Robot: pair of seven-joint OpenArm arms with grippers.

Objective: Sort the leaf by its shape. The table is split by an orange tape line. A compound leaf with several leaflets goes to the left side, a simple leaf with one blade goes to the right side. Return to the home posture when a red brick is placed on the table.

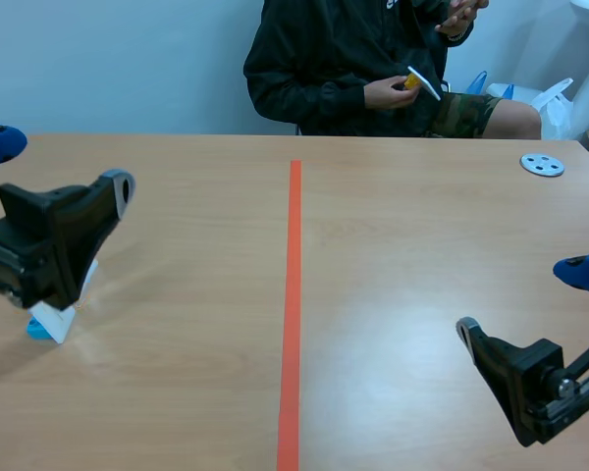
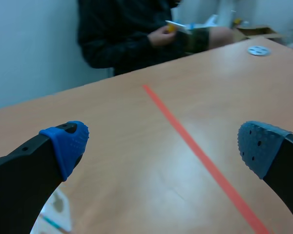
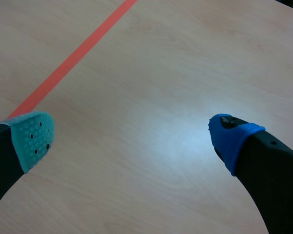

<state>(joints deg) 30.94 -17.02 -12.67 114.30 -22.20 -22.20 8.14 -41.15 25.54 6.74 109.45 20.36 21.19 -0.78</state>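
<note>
No leaf lies on the pale wooden table (image 1: pixel 422 294), on either side of the orange tape line (image 1: pixel 293 294). At the far edge a person's hand (image 1: pixel 388 93) holds a thin flat white piece with a yellow patch (image 1: pixel 424 83) (whether it carries a leaf, I cannot tell). The left gripper (image 2: pixel 166 146) and right gripper (image 3: pixel 136 141) both hang with fingers spread, holding nothing. A leaf would likely be light and floppy, so pinching its stalk or edge seems best.
</note>
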